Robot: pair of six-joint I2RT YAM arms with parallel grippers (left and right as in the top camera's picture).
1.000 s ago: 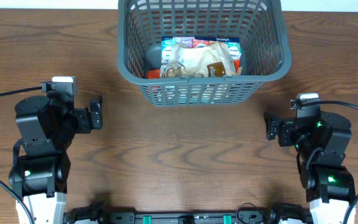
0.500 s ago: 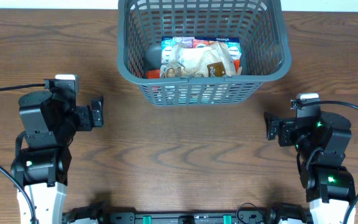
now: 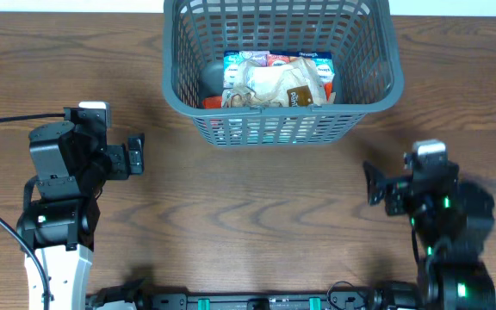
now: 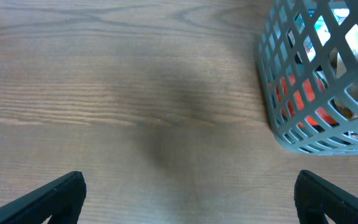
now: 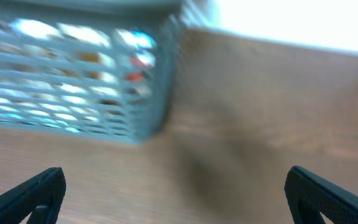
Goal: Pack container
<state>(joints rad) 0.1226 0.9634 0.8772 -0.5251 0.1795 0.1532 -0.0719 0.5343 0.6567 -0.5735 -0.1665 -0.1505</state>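
Both arms sit low and apart here, and the container (image 3: 269, 127) stands at the middle of the far edge of the surface (image 3: 257, 228), already heaped with snack packets (image 3: 274, 82). The left end effector (image 3: 136, 155) hangs toward the near left corner with its jaws spread wide and nothing between them. The right end effector (image 3: 372, 182) mirrors it toward the near right corner, just as wide and just as empty. I can spot no loose packet on the bare wood, so my read is that the packing is at or near its finish and the job now is a clean retreat. To do that well, each arm should stay well off the lattice wall, with no clipping that flared rim and no nudging the container toward the far edge. If one more packet does turn up, it wants a drop from above into the open gap on the container's left side, not a shove onto the pile. Now the blind spots: the container's far rim is cut off by the top of the overhead view, and the lower layers hide under the top packets. A dark rounded thing on the container's left inside I cannot identify, the labels are too small to read, and the right wrist view is badly smeared.
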